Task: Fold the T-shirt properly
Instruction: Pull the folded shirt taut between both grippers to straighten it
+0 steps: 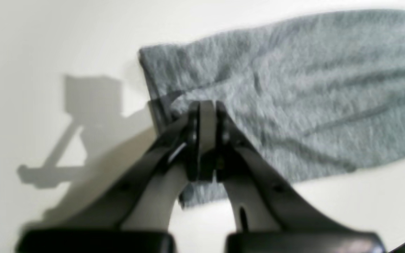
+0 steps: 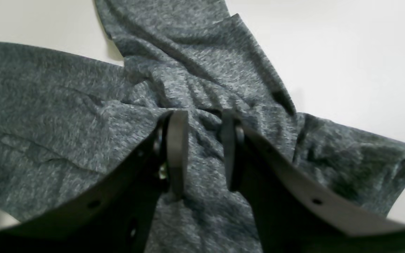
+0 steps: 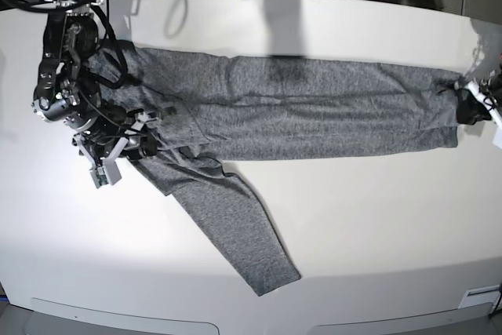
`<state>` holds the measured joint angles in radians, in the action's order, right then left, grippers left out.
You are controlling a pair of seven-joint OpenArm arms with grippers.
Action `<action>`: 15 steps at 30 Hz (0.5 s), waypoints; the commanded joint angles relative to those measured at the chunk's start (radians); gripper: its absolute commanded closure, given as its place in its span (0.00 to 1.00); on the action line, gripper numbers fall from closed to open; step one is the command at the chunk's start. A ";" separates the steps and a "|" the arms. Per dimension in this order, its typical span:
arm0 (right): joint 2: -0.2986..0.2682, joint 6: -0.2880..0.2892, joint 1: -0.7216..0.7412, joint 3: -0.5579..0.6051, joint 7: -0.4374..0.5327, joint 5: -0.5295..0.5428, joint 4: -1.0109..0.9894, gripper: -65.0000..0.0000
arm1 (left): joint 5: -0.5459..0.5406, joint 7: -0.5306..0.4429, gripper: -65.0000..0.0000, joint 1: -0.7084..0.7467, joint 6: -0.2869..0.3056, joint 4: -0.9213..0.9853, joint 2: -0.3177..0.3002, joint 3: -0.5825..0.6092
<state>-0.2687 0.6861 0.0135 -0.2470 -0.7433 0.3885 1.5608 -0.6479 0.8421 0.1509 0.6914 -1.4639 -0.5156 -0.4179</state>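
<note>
- The left pincer [image 1: 206, 105] is pressed shut. In the left wrist view its two dark jaws meet at the tips over the end of the T-shirt [image 1: 294, 95], close to the cloth's hemmed edge; the picture is blurred, so I cannot tell whether any fabric is pinched between them.
- In the base view the left pincer [image 3: 469, 103] sits at the far right end of the garment, at the desk's [image 3: 376, 225] edge.
- The right pincer [image 2: 202, 140] stands partly open — a clear gap shows between its jaws, and grey knit is seen through that gap. The jaws hang right over a bunched, creased part of the T-shirt [image 2: 65, 123]; whether the tips touch the cloth I cannot tell, and nothing looks gripped.
- In the base view the right pincer [image 3: 129, 143] is at the garment's left end, just over the rumpled fabric there.
- The T-shirt [image 3: 314, 107] — heather-grey, plain, soft and wrinkled — lies stretched in a long band across the white desk, from left to right.
- One long sleeve runs out from the left part of the band, slanting down toward the desk's near edge.
</note>
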 commanded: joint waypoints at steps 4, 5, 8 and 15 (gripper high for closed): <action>-0.011 0.006 0.019 -0.002 0.018 0.013 0.021 0.73 | -0.016 -0.019 1.00 0.055 0.007 -0.098 -0.022 -0.007; -0.011 0.006 0.019 -0.002 0.018 0.013 0.020 0.73 | -0.015 -0.019 1.00 0.071 0.007 -0.109 -0.022 -0.007; -0.011 0.006 0.019 -0.002 0.016 0.012 0.021 0.73 | -0.015 -0.009 1.00 0.118 0.007 -0.138 -0.023 -0.007; -0.011 0.006 0.019 -0.002 0.018 0.012 0.020 0.73 | 0.016 0.022 1.00 0.216 0.007 -0.154 -0.023 -0.007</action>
<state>-0.2687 0.6861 0.0139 -0.2466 -0.7425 0.3889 1.5608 -0.6189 0.8795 0.3714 0.6922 -1.6032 -0.5179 -0.4171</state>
